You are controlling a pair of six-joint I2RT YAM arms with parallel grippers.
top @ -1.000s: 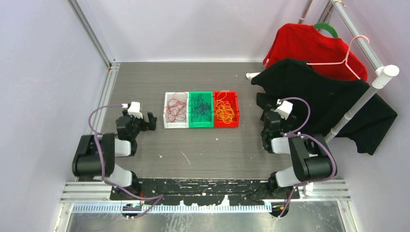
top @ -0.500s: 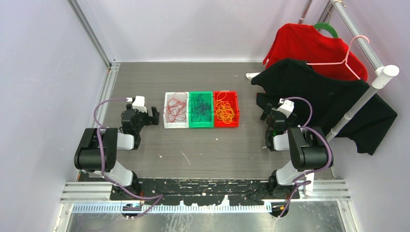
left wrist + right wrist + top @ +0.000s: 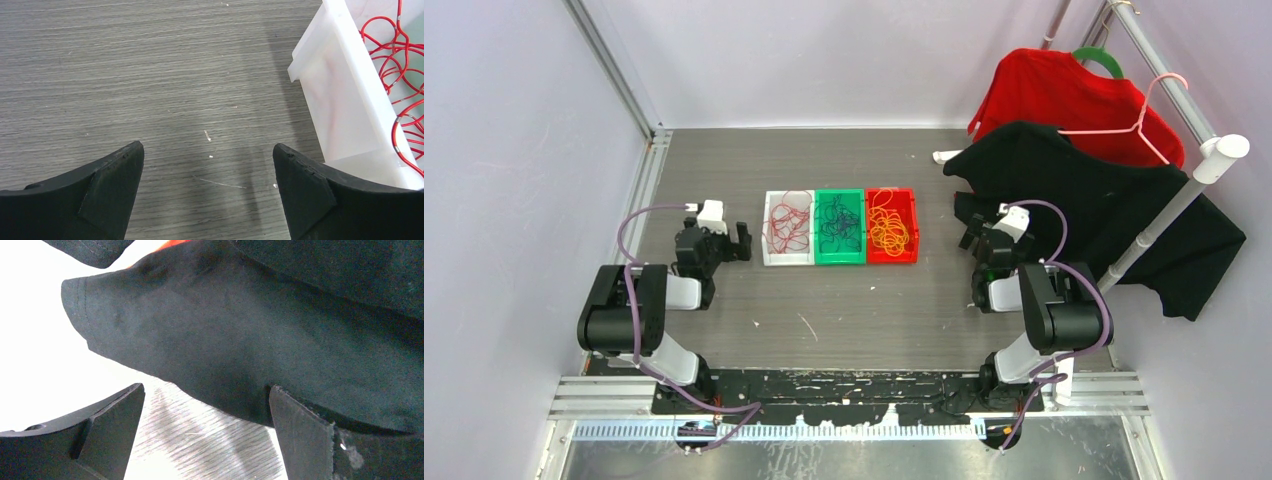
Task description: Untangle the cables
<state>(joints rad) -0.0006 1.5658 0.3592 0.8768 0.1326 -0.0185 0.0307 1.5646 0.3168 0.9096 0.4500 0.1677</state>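
Three small bins stand side by side mid-table. The white bin (image 3: pixel 773 256) holds the red cables (image 3: pixel 788 227), the green bin (image 3: pixel 838 259) holds the dark purple-blue cables (image 3: pixel 837 226), and the red bin (image 3: pixel 911 225) holds the orange-yellow cables (image 3: pixel 888 228). My left gripper (image 3: pixel 742 242) is open and empty just left of the white bin; its wrist view shows bare table between the fingers and the white bin's wall (image 3: pixel 340 100) with red cables (image 3: pixel 400 65) to the right. My right gripper (image 3: pixel 972 232) is open and empty, to the right of the red bin, close to a black garment.
A black garment (image 3: pixel 1104 210) and a red garment (image 3: pixel 1074 95) hang on a rack (image 3: pixel 1214 160) at the right; the black cloth (image 3: pixel 280 340) fills the right wrist view. A short loose strand (image 3: pixel 807 326) lies on the table in front of the bins.
Over the last second both arms have moved only a little and their grippers have shifted slightly away from me; since half a second ago almost nothing has moved.
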